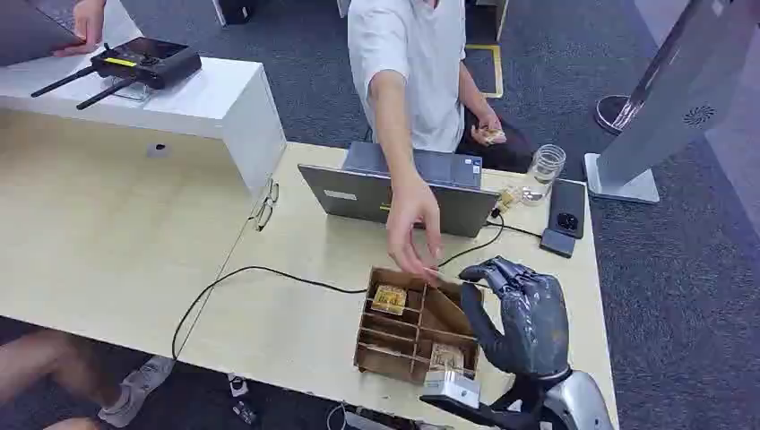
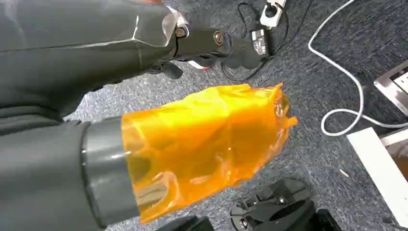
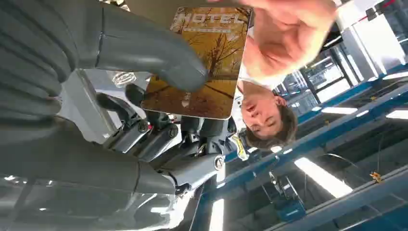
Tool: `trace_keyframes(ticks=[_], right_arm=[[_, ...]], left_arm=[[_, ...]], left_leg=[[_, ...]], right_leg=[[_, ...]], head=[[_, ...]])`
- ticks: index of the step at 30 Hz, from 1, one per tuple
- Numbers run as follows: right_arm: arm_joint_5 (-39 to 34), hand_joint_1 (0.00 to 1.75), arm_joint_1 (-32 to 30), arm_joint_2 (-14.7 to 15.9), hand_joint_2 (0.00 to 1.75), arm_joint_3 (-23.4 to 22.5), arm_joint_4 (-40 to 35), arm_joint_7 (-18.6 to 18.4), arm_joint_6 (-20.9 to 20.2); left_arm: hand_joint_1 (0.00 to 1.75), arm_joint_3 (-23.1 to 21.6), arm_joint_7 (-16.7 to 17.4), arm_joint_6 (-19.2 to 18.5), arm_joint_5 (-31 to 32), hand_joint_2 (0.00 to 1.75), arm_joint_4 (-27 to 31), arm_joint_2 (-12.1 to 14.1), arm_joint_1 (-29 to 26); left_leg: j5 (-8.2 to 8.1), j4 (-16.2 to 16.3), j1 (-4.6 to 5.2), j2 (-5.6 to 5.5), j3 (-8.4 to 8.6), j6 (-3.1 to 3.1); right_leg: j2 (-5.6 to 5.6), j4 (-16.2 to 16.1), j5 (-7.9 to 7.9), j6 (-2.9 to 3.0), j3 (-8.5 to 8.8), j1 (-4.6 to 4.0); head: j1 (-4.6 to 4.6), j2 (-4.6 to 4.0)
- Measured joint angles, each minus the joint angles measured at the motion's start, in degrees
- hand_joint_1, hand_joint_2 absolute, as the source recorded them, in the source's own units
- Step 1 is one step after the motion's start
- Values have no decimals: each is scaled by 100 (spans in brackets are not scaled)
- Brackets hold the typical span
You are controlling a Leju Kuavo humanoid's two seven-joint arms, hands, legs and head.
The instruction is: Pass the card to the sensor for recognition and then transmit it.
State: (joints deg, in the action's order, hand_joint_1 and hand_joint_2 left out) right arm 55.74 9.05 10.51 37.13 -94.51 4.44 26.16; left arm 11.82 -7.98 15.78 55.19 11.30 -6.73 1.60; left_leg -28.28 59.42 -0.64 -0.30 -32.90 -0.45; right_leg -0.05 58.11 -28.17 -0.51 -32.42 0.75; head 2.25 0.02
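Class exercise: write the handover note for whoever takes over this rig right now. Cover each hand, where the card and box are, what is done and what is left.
Right robot hand: raised over the table edge beside the box, holding the card, thumb across its face.
Left robot hand: hanging low over the carpet, wrapped in orange film, holding nothing visible.
A person's hand is reaching in at the card.
Done: card picked up.
Left: pass it to the sensor for recognition, then transmit it.

a person in a white shirt [image 1: 412, 63] is sitting behind an open laptop [image 1: 399, 193] on the table [image 1: 296, 251]. a glass jar [image 1: 545, 166] and a dark phone [image 1: 568, 208] are lying near it. a black remote controller is resting on the white counter [image 1: 224, 103].
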Motion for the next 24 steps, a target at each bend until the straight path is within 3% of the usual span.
trace_keyframes(ticks=[15,19,24], right_arm=[[-142,175,0,-2,175,26,0,42,-114],[-654,175,-2,-7,175,33,-2,212,-313],[-2041,175,-141,-4,175,-18,-140,656,-934]], left_arm=[[0,0,-2,4,0,0,0,0,-3],[0,0,-15,28,-24,0,0,0,-7],[0,20,-92,109,-92,0,0,2,-46]], left_leg=[[0,0,0,0,0,0],[0,0,0,0,0,0],[0,0,0,0,0,0]], right_leg=[[0,0,0,0,0,0],[0,0,0,0,0,0],[0,0,0,0,-1,0]], head=[[0,0],[0,0],[0,0]])
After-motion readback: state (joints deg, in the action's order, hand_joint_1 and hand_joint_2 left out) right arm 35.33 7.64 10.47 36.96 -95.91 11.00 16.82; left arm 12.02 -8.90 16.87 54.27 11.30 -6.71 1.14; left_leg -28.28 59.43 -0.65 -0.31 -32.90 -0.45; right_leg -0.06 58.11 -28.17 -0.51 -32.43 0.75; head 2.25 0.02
